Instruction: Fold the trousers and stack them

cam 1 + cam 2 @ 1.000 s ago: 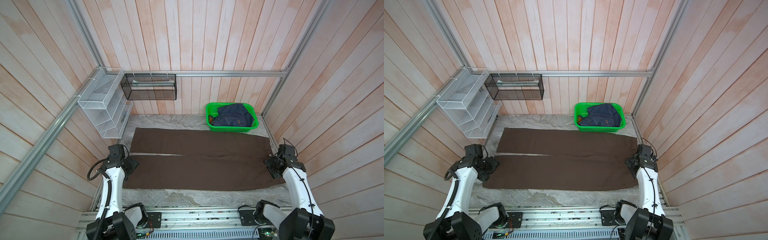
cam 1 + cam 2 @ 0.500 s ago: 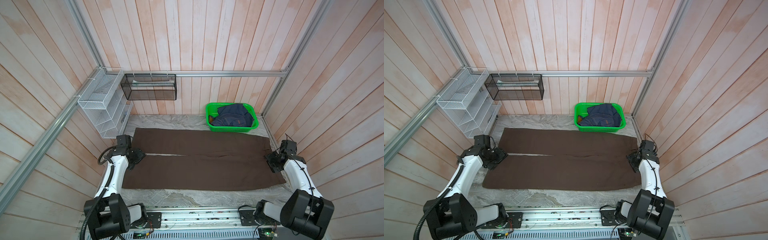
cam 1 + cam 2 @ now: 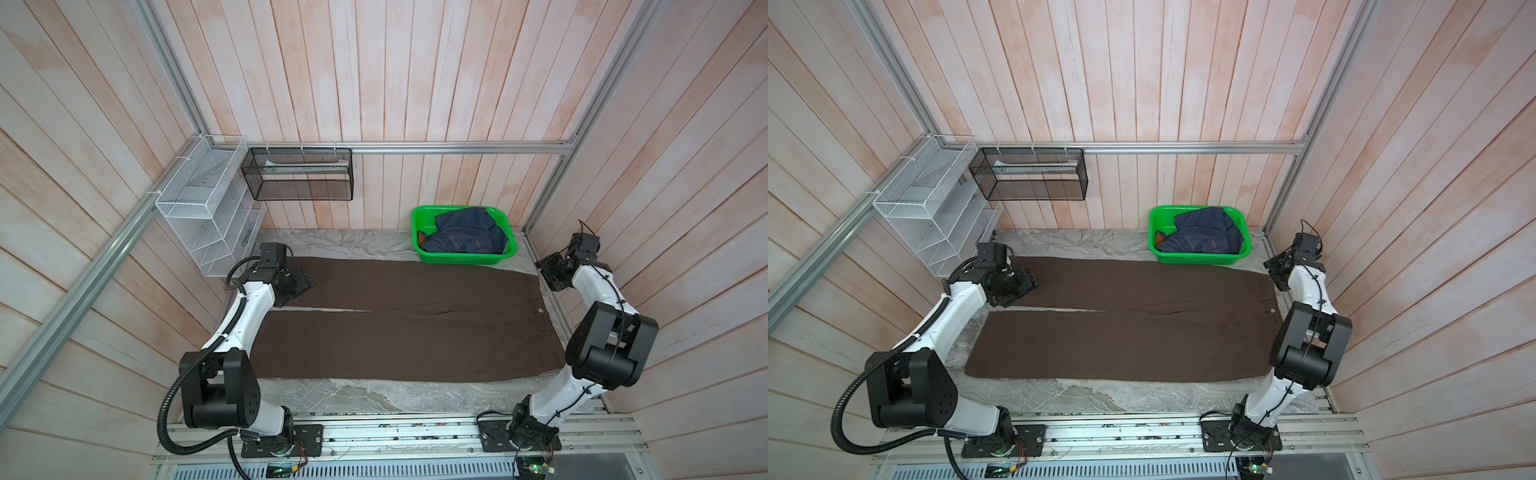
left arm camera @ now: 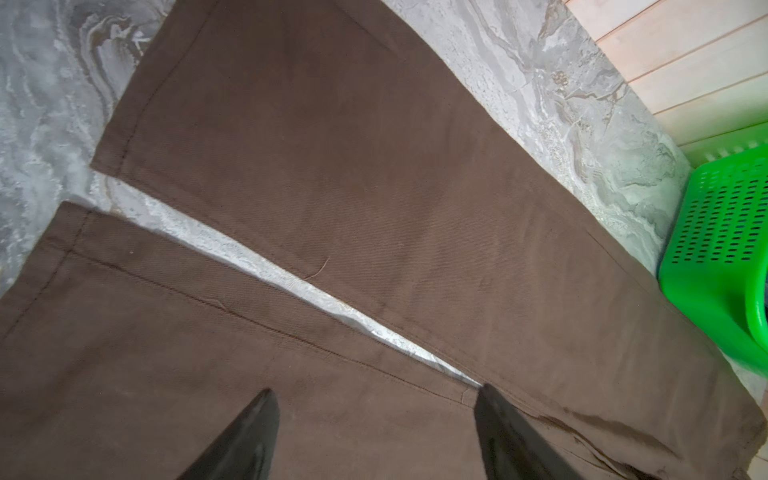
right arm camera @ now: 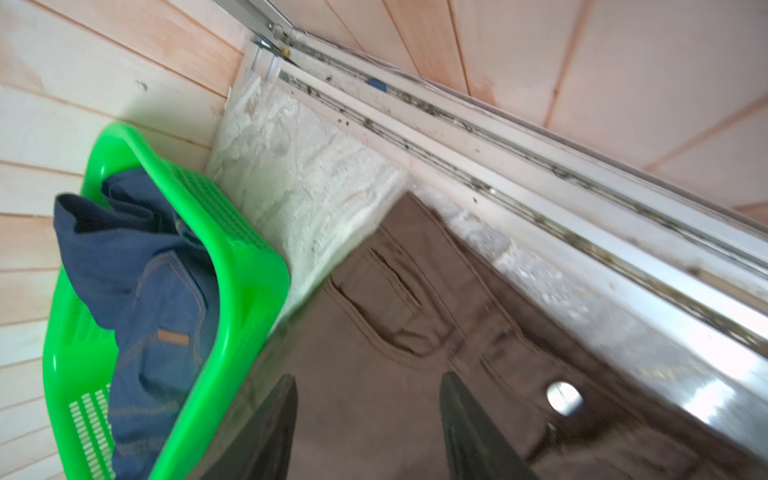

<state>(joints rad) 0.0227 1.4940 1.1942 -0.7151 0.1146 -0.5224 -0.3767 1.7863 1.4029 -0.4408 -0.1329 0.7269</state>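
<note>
The dark brown trousers (image 3: 399,328) (image 3: 1121,336) lie flat on the marbled table, waist to the right and hems to the left, with a thin gap between the two legs. My left gripper (image 3: 300,282) (image 3: 1026,284) hovers open over the hem end of the far leg. In the left wrist view its fingertips (image 4: 266,409) stand wide apart above the brown cloth (image 4: 332,166), holding nothing. My right gripper (image 3: 549,272) (image 3: 1277,272) (image 5: 368,378) is open over the far corner of the waist (image 5: 386,307), near the pocket and silver button (image 5: 563,397).
A green basket (image 3: 465,261) (image 3: 1200,261) (image 4: 715,249) (image 5: 249,257) with a navy denim garment (image 3: 465,235) (image 5: 158,282) sits at the back right, touching the trousers' far edge. A white wire rack (image 3: 199,208) and a black mesh basket (image 3: 299,178) hang back left. A metal rail (image 5: 540,166) borders the table's right edge.
Both arms have swung away from the near leg toward the back. The left gripper now sits over the far leg's hem, the right over the far waist corner, its jaws slightly narrower.
</note>
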